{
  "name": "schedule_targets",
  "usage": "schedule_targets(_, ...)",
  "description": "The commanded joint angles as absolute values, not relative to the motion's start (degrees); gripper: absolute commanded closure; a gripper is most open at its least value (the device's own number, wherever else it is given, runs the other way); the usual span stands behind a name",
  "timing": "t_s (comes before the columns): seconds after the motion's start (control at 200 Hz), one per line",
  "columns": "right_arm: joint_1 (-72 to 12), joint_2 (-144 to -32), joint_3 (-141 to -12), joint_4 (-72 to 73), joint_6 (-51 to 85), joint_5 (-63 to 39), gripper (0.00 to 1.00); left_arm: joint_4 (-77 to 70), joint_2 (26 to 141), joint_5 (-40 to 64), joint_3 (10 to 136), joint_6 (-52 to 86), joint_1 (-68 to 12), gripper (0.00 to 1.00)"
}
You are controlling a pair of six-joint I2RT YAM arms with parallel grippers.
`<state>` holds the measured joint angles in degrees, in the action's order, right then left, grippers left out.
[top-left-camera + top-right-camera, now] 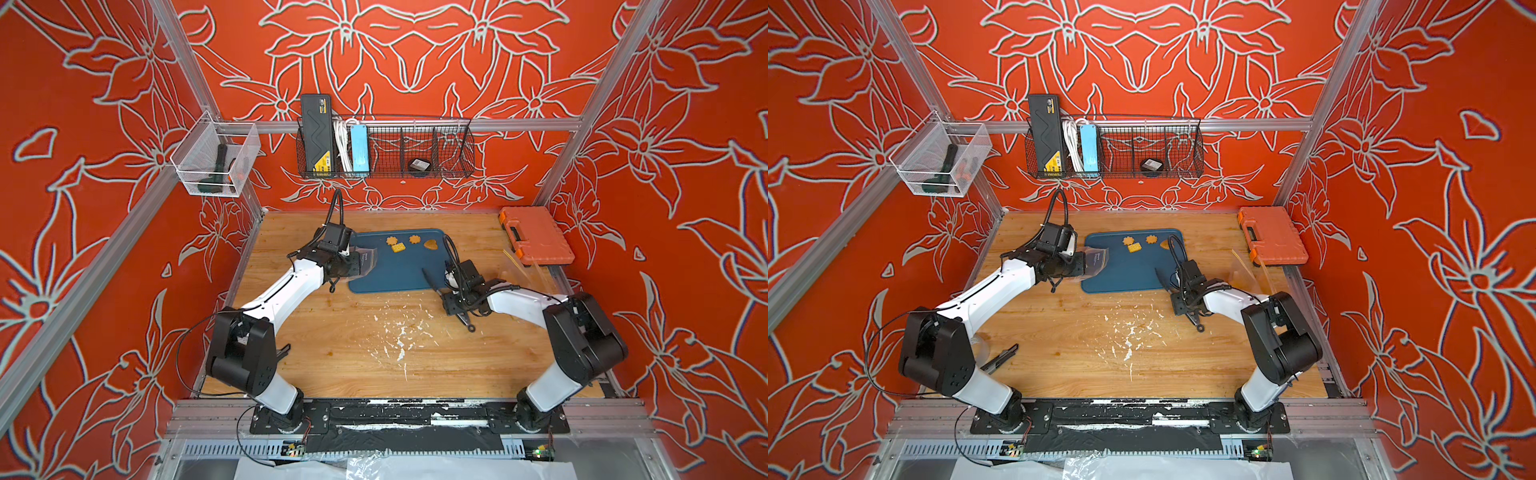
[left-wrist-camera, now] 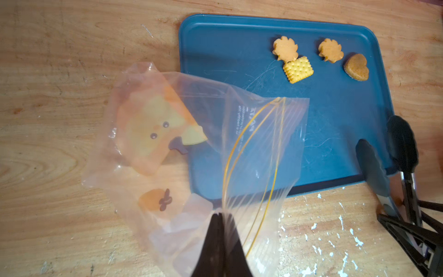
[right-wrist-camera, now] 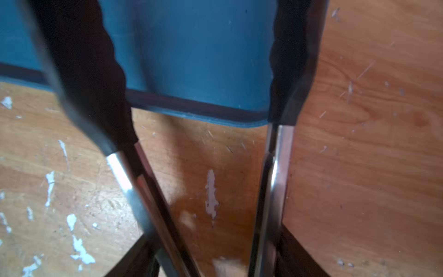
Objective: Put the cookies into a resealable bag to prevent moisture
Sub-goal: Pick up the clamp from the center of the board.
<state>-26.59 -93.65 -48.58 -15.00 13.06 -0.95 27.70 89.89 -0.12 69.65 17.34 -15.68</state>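
Cookies [image 2: 298, 69] are lying on the far part of the blue tray [image 2: 227, 48]. There are four: two orange flowers, a yellow rectangle touching one flower, and a brown heart.

At the left, the left gripper [image 2: 219, 217] is pinching its jaws tight on the rim of the resealable bag [image 2: 167, 134], right by the yellow zip line. The bag's mouth is gaping a little, and the bag is spreading over the tray's left edge and the wooden table [image 1: 353, 353].

At the right, the right gripper [image 1: 456, 306] is keeping its jaws partly apart and squeezing the metal arms of the tongs [image 2: 374, 163] between them. The black tong tips are standing apart over the tray's near right corner, well apart from the cookies.

Farther right, another clear bag [image 1: 519, 266] is lying just beside an orange tool case [image 1: 536, 235].
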Motion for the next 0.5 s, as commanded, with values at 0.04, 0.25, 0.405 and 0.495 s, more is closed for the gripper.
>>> schedule_targets(0.04,-26.3,-88.9,-48.6,-18.9,12.9,-1.5,0.36,26.4,91.8,1.6,73.0,17.4,-13.5,1.0)
schedule_targets(0.25,-26.3,-83.6,-53.4,-26.4,12.2,-0.8,0.38,22.5,93.7,8.9,73.5,20.4,-9.2,1.0)
schedule_targets(0.405,-26.2,-85.8,-59.8,-31.3,11.6,-1.0,0.38,20.4,93.5,10.3,71.0,19.3,-8.6,1.0)
schedule_targets(0.495,-25.8,-88.6,-63.0,-32.1,11.4,-0.5,0.39,19.0,92.6,10.2,69.0,18.9,-8.5,1.0)
